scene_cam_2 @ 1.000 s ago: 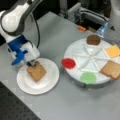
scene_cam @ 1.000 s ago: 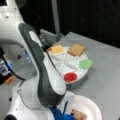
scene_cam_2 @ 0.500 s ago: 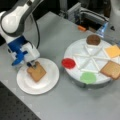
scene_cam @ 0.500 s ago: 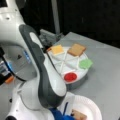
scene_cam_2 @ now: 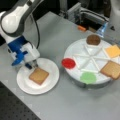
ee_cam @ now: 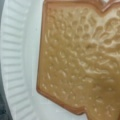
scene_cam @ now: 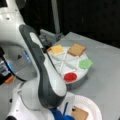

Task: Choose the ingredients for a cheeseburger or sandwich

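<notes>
You have one toast (scene_cam_2: 38, 76) on the plate (scene_cam_2: 51, 82); patty (scene_cam_2: 93, 39), cheese (scene_cam_2: 113, 51) and second toast (scene_cam_2: 111, 69) remain. The gripper (scene_cam_2: 32, 65) sits at the plate's rim; I cannot tell how wide.

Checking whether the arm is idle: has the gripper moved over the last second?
No. The gripper hangs at the same edge of the white plate, beside the toast square.
</notes>
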Available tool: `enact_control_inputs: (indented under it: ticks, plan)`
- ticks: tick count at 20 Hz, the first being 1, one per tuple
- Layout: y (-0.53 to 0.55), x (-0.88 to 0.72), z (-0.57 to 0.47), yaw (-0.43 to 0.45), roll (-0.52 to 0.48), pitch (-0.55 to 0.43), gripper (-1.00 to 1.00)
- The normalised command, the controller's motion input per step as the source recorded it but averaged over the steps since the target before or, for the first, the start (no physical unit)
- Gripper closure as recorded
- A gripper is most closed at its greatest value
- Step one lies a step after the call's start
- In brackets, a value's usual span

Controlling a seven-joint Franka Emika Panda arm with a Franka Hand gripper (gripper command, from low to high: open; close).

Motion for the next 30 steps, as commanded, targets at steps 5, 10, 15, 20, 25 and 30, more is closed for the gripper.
enact_control_inputs:
  ticks: [5,10,15,20,25,30]
  plan:
    - [-0.23,0.32,0.05,0.151,0.123,0.09,-1.0]
    - [-0.16,0.19,0.17,0.128,0.061,0.136,-1.0]
    - [0.04,-0.03,0.38,0.054,-0.063,0.224,-1.0]
    - [0.22,-0.19,0.36,0.011,-0.204,0.241,-1.0]
    - [0.36,-0.33,0.28,-0.046,-0.228,0.19,-1.0]
    - [0.47,-0.49,0.24,-0.103,-0.289,0.125,-1.0]
